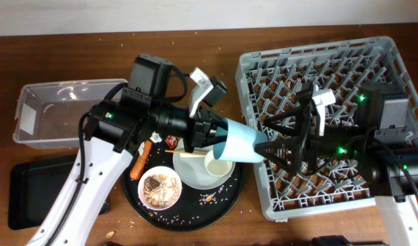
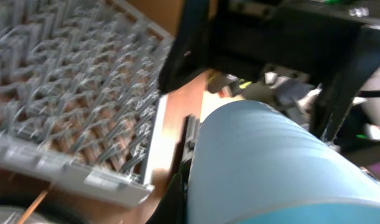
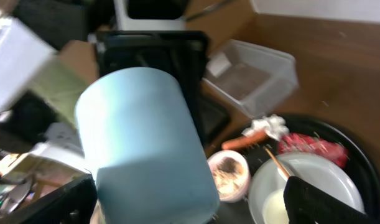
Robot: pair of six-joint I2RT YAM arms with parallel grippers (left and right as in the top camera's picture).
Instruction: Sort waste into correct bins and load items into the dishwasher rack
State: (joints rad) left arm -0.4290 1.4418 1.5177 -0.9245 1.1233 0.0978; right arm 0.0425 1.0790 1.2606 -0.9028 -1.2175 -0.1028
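Handover looks like the step in hand: the left gripper is clamped on the wide rim end of the blue cup, holding it on its side in the air, with the narrow base pointing at the right gripper. The right gripper's jaws stand wide, one finger on either side of the cup's base in its wrist view; whether the pads touch the cup I cannot tell. The cup hangs between the two grippers, and the rack lies below and behind the right one. Under the left gripper is the round tray carrying the plate, the white cup, the bowl, the carrot and the red wrapper, none of them sorted yet. Next, I judge, the right jaws should close squarely on the base before the left lets go. The cup can then be turned mouth down and set among the rack's pegs. A loose grip on the tapered wall could let it slip.
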